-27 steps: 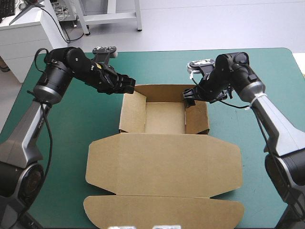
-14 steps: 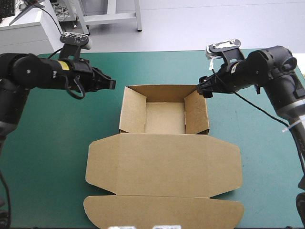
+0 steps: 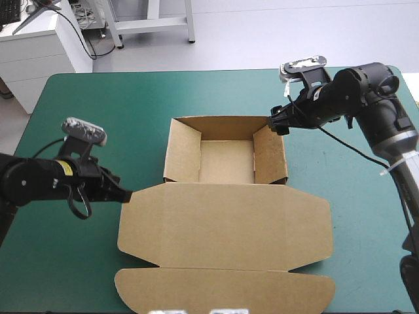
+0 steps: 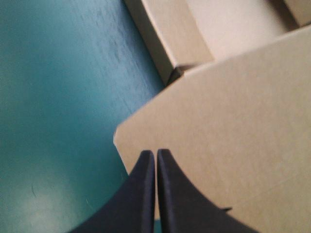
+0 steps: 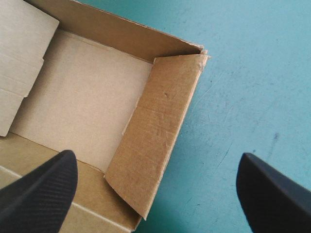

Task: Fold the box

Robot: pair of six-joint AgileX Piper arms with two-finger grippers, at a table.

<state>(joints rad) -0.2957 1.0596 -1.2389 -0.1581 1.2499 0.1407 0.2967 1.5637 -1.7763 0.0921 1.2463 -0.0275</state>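
The brown box (image 3: 226,160) lies mid-table as an open tray with walls raised. Its lid (image 3: 222,226) is spread flat toward the near edge, and a front flap (image 3: 222,288) lies beyond the lid. My left gripper (image 3: 124,195) is raised at the lid's left edge with its black fingers shut. In the left wrist view the gripper (image 4: 155,154) tapers to a point over the lid's corner (image 4: 233,121), with no board between the fingers. My right gripper (image 3: 278,124) hovers open by the tray's far right corner. In the right wrist view the gripper (image 5: 156,156) has its fingers spread either side of the right wall (image 5: 155,141).
Teal-green cover (image 3: 98,131) shows on both sides of the box and beyond its far wall. The table's right edge (image 3: 409,98) runs close behind my right arm. The flap reaches nearly to the near edge.
My left arm swung from the tray's far left corner to the lid's left edge, fingers closing on the way. My right gripper pulled back from the tray's right wall, then stayed put.
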